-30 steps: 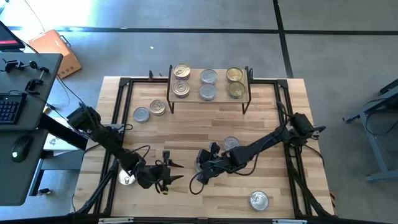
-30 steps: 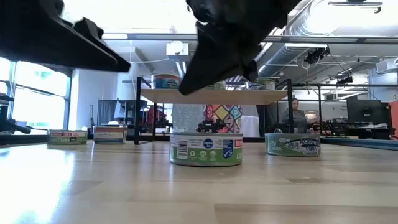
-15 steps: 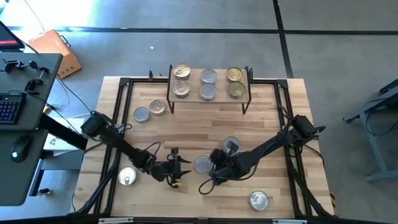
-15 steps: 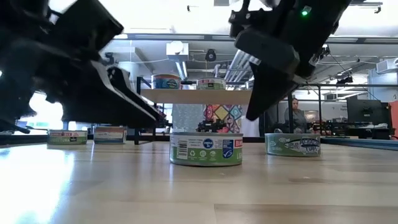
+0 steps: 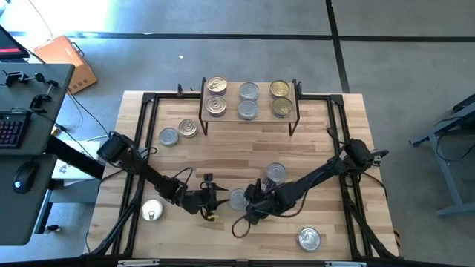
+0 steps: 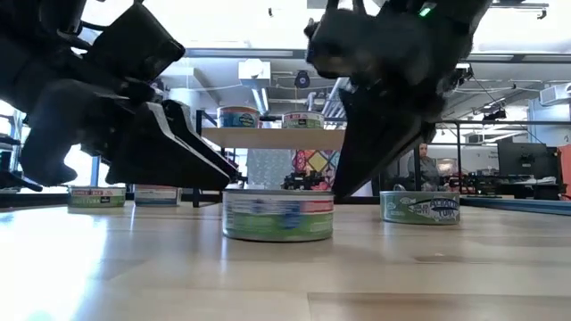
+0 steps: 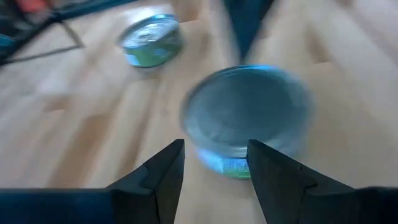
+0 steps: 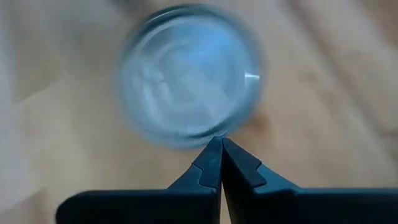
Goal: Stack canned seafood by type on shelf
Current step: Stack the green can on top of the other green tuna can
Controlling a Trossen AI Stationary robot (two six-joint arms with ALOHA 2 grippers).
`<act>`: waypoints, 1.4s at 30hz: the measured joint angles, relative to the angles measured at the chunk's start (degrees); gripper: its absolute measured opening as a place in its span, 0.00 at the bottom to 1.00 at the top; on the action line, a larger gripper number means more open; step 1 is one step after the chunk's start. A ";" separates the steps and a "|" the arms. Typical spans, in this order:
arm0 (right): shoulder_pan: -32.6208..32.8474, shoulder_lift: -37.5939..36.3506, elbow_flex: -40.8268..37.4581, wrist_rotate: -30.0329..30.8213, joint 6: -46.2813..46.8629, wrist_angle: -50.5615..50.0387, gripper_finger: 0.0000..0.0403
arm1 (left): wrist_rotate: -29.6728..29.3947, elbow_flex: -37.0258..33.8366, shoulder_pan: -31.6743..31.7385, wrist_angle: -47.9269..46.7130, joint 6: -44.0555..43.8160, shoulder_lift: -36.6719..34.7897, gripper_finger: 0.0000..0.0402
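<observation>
Tin [image 5: 238,197] on counter [image 5: 223,156]: between parted left fingers [image 7: 163,171] and closed right fingers [image 8: 214,163], gripped by neither.

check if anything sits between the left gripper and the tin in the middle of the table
Nothing visible does. The left gripper is open and faces the middle tin across bare wood. The shut right gripper touches that tin's far side, not the gap between.

Six round tins [image 5: 248,99] are set upright in pairs on the light wood shelf [image 5: 261,102]. Six more tins are scattered flat over the tabletop, one [image 5: 238,198] near its middle front.
</observation>
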 joint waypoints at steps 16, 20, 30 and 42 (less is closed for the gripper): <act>7.12 0.79 0.00 7.48 -31.86 18.60 0.15 | -5.46 0.09 -2.61 -5.04 0.05 -4.72 0.42; 7.10 3.42 0.00 10.11 -43.86 20.89 0.26 | -5.33 0.09 -2.93 -5.77 -0.60 -4.72 0.42; 5.15 8.37 0.04 15.27 -54.47 25.67 0.29 | -3.42 0.09 -2.95 -5.93 -1.59 -4.72 0.42; 5.82 6.47 0.00 19.51 -55.22 24.58 0.31 | -3.37 0.09 -2.95 -6.01 -2.05 -4.72 0.42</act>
